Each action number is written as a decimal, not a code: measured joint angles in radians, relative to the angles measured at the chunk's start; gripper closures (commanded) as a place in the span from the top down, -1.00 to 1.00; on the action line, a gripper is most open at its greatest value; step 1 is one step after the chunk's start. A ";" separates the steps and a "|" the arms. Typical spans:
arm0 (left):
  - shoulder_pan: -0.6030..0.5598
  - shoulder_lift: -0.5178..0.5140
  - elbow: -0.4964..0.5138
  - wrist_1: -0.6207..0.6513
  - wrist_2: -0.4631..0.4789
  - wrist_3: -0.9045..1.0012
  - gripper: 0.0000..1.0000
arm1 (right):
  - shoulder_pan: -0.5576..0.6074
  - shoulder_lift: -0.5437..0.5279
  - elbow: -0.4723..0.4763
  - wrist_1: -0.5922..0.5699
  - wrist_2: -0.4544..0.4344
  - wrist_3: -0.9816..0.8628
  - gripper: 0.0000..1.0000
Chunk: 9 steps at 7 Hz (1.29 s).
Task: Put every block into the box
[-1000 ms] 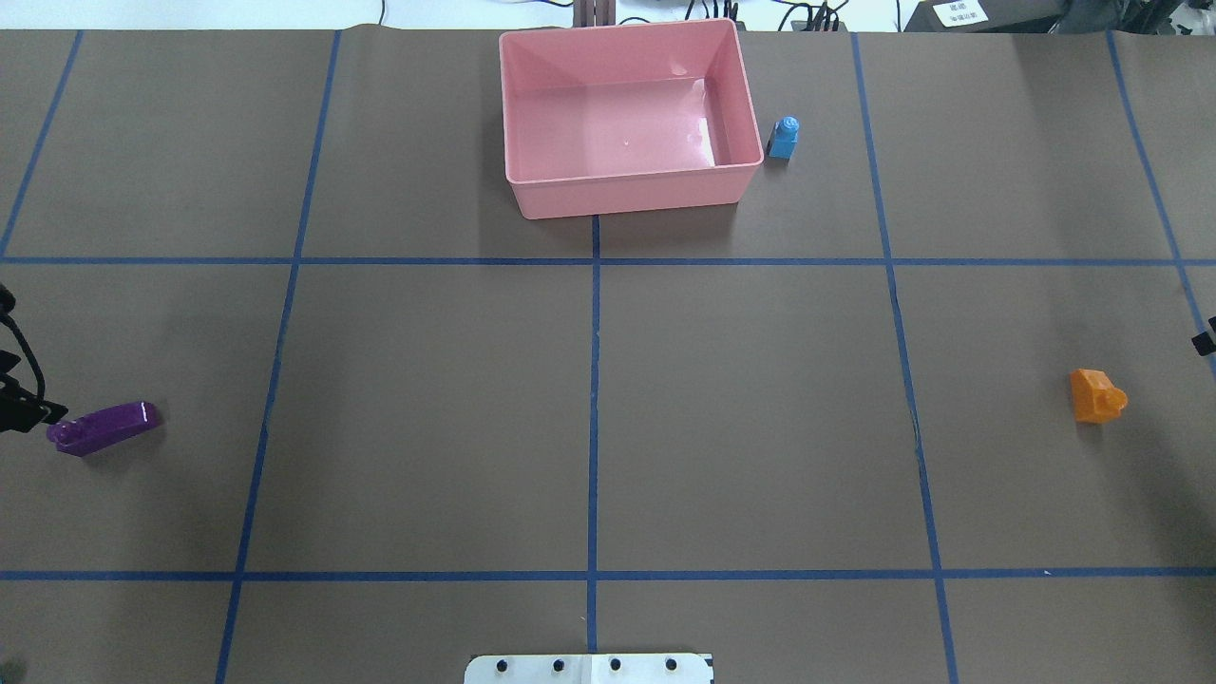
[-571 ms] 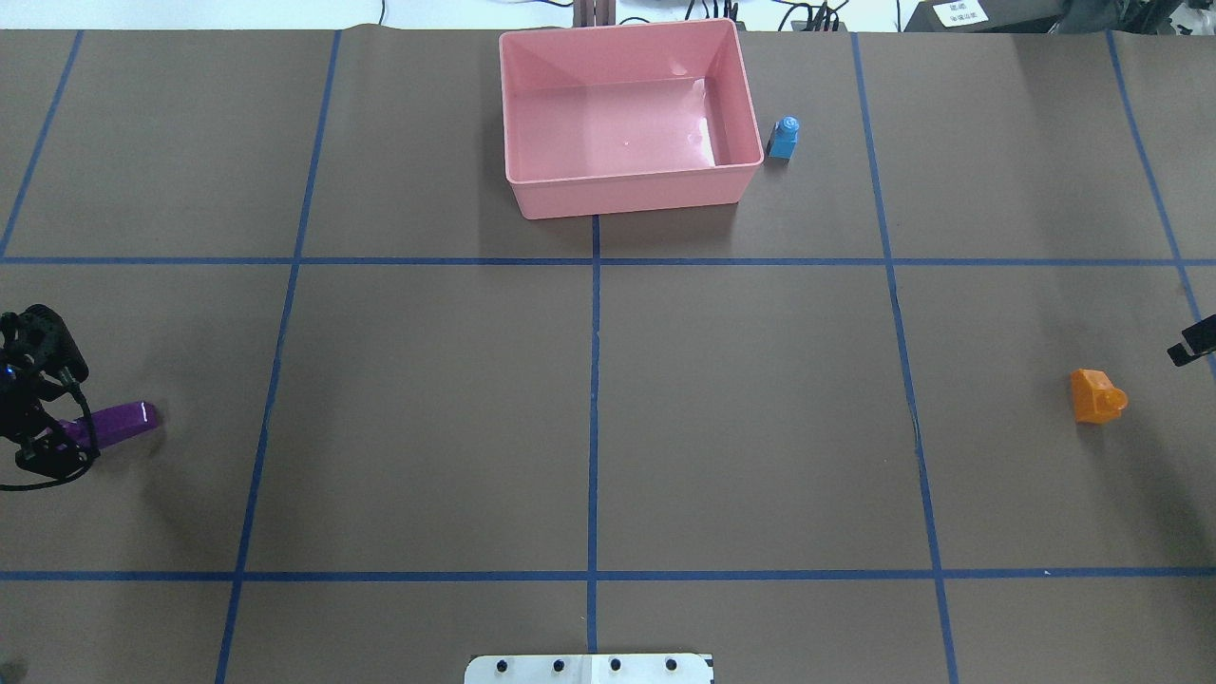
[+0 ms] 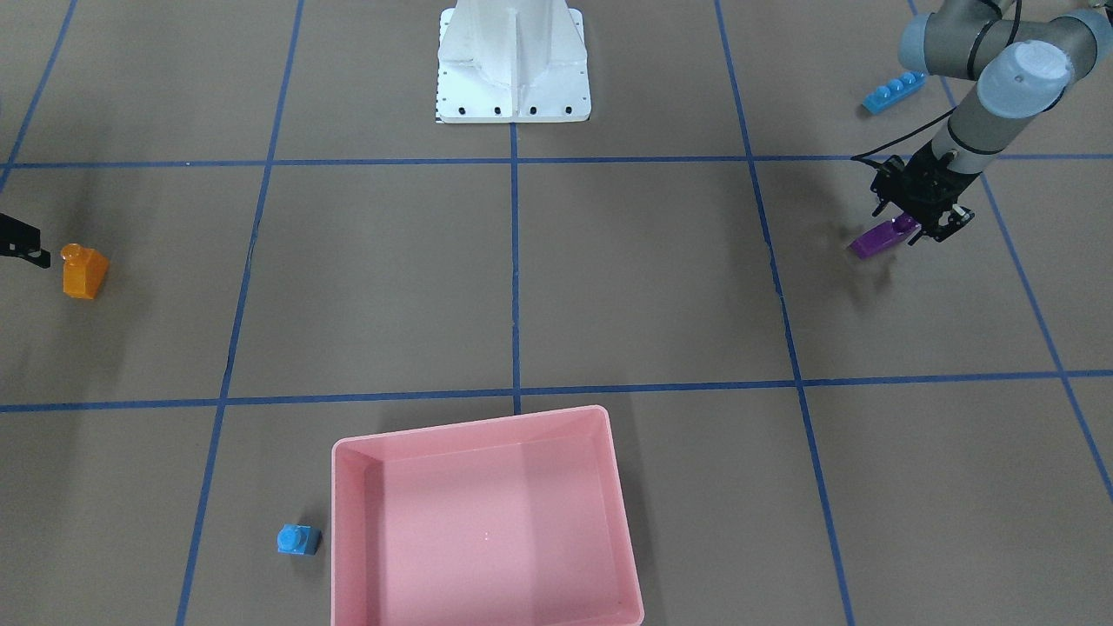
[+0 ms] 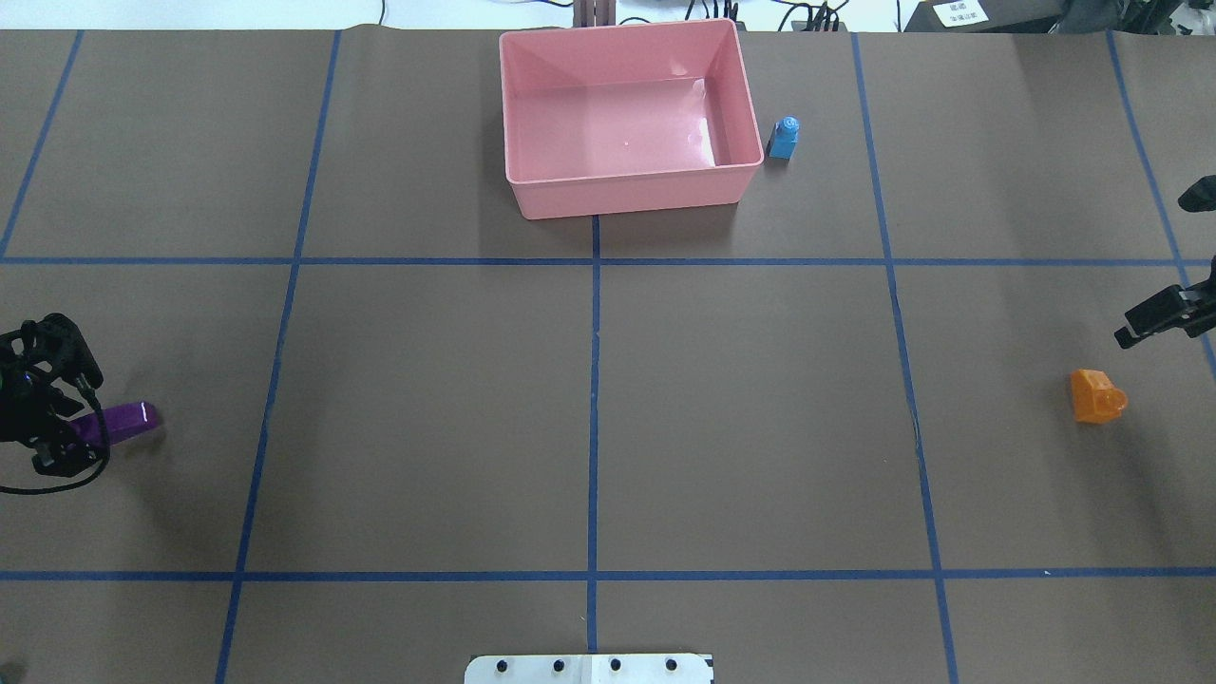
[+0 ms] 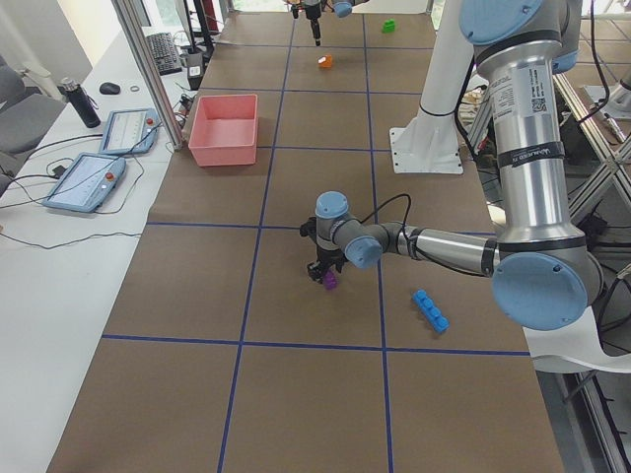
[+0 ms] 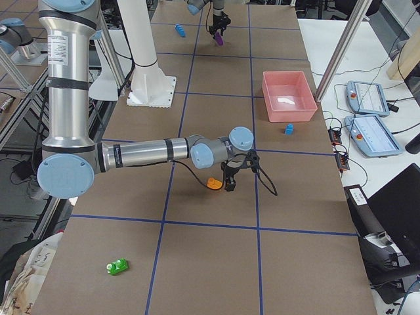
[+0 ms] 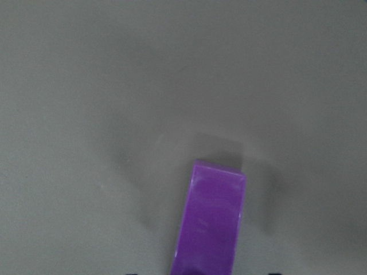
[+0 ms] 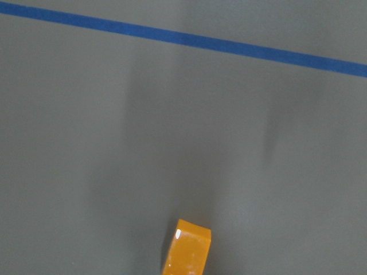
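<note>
purple blk: long one, flat on the table, far left of the overhead view at mid height. in the left wrist view it runs up from the bottom edge, centre.
orange blk: far right of the overhead view, mid height, alone on the table. it sits bottom centre in the right wrist view.
small lt-blue blk: upright, just beside the box's right wall, top centre of the overhead view.
long lt-blue blk: upper right of the front view, well apart from the box.
green blk: lower left of the right-side view, far from the others.
box: pink, top centre of the overhead view. we count all five blks outside it.
left gripper: down at the purple blk's end, right side of the front view. jaws parted, w/ a dark tip each side of the blk at the bottom edge of the wrist view, clear of its sides, so not clamped on it.
right gripper: right edge of the overhead view, just up-right of the orange blk and apart from it. only partly in frame, its jaws wide open.
table: brown sheet w/ a blue tape grid.
robot base: white, bottom centre of the overhead view.
</note>
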 measured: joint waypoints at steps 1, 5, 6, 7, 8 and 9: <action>0.000 -0.001 0.001 0.000 -0.004 -0.002 -1.00 | -0.021 0.024 -0.019 0.000 0.001 0.021 1.00; -0.003 -0.049 -0.106 0.004 -0.047 -0.246 -1.00 | -0.095 0.054 -0.053 0.000 0.002 0.129 1.00; -0.007 -0.131 -0.118 0.029 -0.075 -0.340 -1.00 | -0.111 0.055 -0.059 0.000 0.003 0.171 1.00; -0.017 -0.231 -0.122 0.082 -0.087 -0.410 -1.00 | -0.126 0.052 -0.061 0.000 0.002 0.213 1.00; -0.029 -0.340 -0.119 0.130 -0.091 -0.488 -1.00 | -0.139 0.046 -0.065 -0.001 0.001 0.238 1.00; -0.037 -0.466 -0.101 0.166 -0.090 -0.583 -1.00 | -0.147 0.042 -0.076 -0.003 0.001 0.248 1.00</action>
